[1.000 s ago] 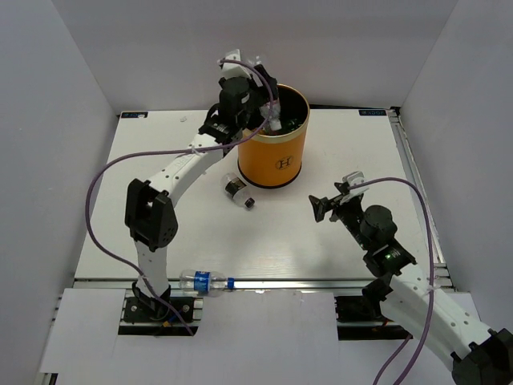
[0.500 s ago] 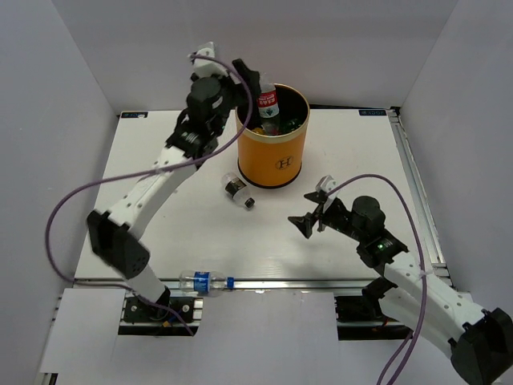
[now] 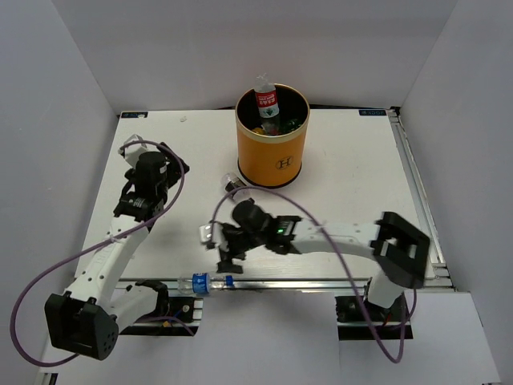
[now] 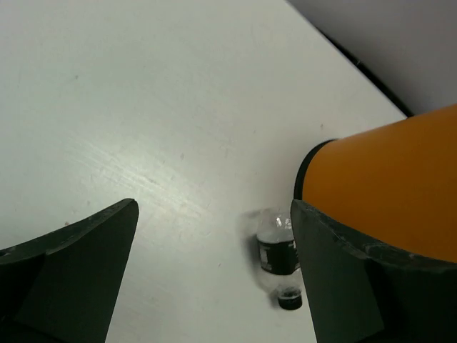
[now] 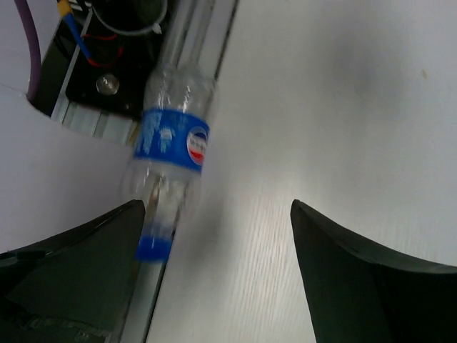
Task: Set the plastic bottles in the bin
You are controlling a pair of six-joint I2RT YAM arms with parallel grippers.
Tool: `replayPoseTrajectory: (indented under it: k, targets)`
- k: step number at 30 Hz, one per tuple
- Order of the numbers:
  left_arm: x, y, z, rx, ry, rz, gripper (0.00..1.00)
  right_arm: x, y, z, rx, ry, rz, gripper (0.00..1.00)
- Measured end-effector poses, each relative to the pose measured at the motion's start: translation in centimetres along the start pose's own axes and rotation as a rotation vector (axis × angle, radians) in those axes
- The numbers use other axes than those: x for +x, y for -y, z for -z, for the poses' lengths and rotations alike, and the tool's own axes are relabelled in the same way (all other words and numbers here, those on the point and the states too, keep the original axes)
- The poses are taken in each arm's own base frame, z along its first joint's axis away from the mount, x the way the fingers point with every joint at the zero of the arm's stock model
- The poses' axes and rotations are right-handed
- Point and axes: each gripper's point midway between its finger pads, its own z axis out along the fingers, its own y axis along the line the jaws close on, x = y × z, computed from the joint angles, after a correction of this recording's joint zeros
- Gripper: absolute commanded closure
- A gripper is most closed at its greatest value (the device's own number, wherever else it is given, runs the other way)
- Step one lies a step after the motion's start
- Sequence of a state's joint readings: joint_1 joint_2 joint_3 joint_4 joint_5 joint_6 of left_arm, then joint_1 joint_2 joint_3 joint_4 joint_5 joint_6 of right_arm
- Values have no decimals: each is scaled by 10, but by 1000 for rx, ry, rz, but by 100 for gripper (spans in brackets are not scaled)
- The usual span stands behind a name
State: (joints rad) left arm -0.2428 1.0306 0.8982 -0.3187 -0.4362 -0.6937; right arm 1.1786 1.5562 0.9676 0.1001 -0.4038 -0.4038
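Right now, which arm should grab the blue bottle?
Right. The right tool hangs open right by the blue bottle; the left tool is farther up the table, pointing toward the bin.

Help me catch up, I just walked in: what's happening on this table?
Two robot arms are putting small plastic bottles into the tall orange cylindrical bin. A red-labelled clear bottle pokes above its rim. The right gripper, fingers open and empty, hovers by the blue-labelled clear bottle lying at the table's near edge. The left gripper, also open and empty, hangs over the table's left side. A black-labelled clear bottle lies by the bin's base.
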Motion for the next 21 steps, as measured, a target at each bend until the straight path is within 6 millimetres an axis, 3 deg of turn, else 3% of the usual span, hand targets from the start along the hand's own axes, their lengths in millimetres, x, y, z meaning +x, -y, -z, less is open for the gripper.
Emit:
replayPoseTrajectory:
  k: [3, 7, 9, 14, 17, 20, 21]
  targets:
    - [20, -12, 0, -33, -66, -2, 2, -7, -21, -61, -136, -62, 97, 11]
    - [18, -12, 3, -33, -65, 14, 2, 6, -44, -101, -226, -125, 138, 11]
    - [15, -13, 6, -33, -54, 24, 2, 24, -59, -110, -270, -166, 131, 11]
    - [10, -18, 10, -42, -29, 38, 2, 52, -71, -112, -287, -223, 69, 11]
    - [11, -21, 9, -53, -25, 40, 2, 56, -71, -113, -272, -215, 42, 21]
    - [10, -21, 9, -56, -21, 47, 2, 57, -69, -110, -237, -196, 34, 53]
    - [10, -21, 9, -55, -21, 48, 2, 57, -68, -106, -221, -192, 36, 72]
